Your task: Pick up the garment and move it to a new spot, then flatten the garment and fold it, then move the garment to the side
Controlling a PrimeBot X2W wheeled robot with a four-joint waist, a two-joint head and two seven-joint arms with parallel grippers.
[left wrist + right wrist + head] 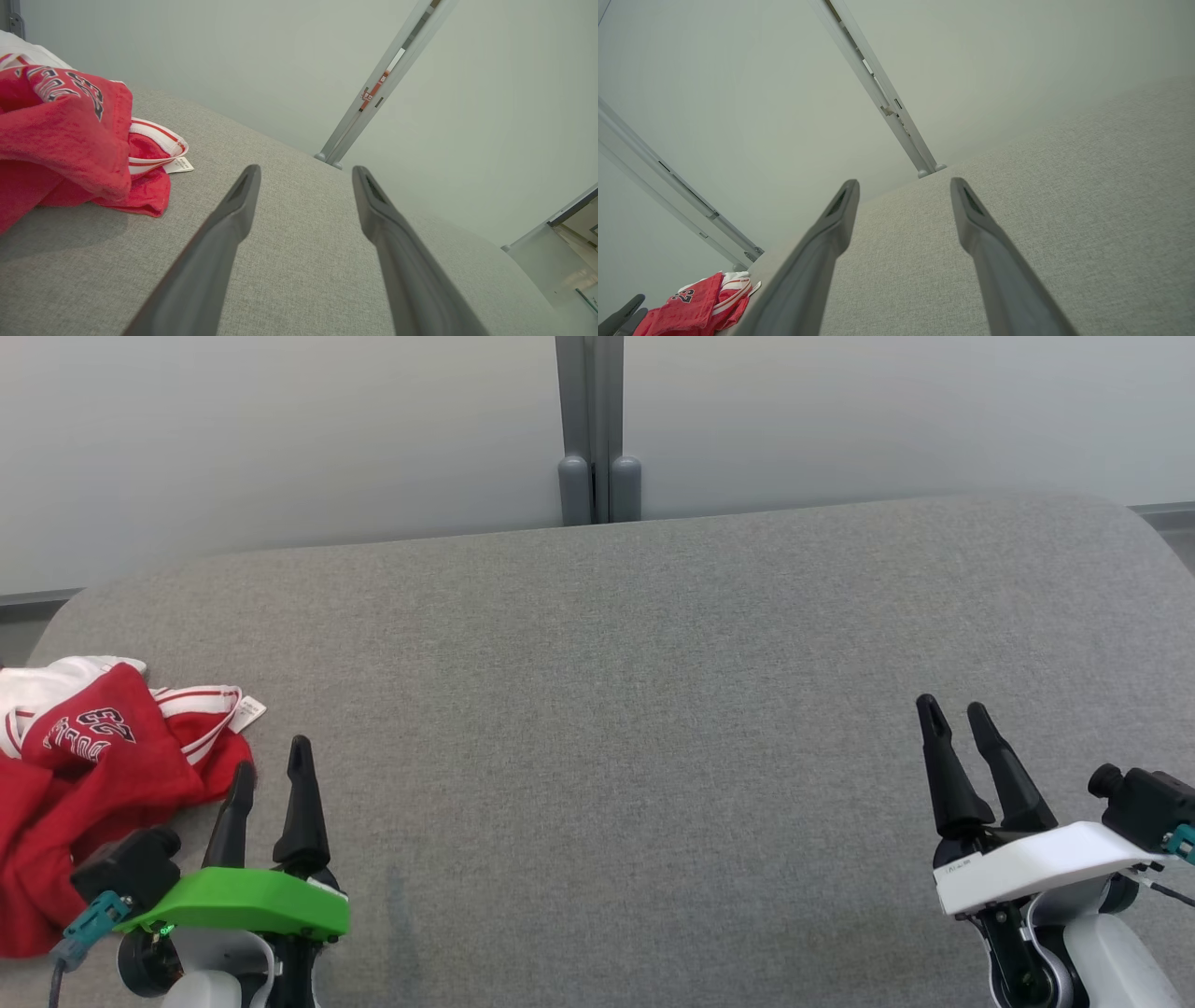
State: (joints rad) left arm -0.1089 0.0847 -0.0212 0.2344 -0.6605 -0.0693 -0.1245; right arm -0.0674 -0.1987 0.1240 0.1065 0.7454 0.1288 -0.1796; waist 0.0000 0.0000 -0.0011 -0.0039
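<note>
The garment [89, 775] is a crumpled red piece with white striped trim and dark printed numbers, lying at the left edge of the grey fabric surface [616, 709]. My left gripper [273, 773] stands open just to its right, its left finger close to the red cloth, nothing between the fingers. The left wrist view has the garment [70, 144] at the left, beside the open fingers [233, 219]. My right gripper [952, 714] is open over bare fabric at the far right. The right wrist view catches the garment [698, 308] small at the bottom left.
A pale wall with a grey upright post [597, 429] runs behind the surface. The surface's far edge curves down at both back corners. A small white label [247, 713] sticks out of the garment's trim.
</note>
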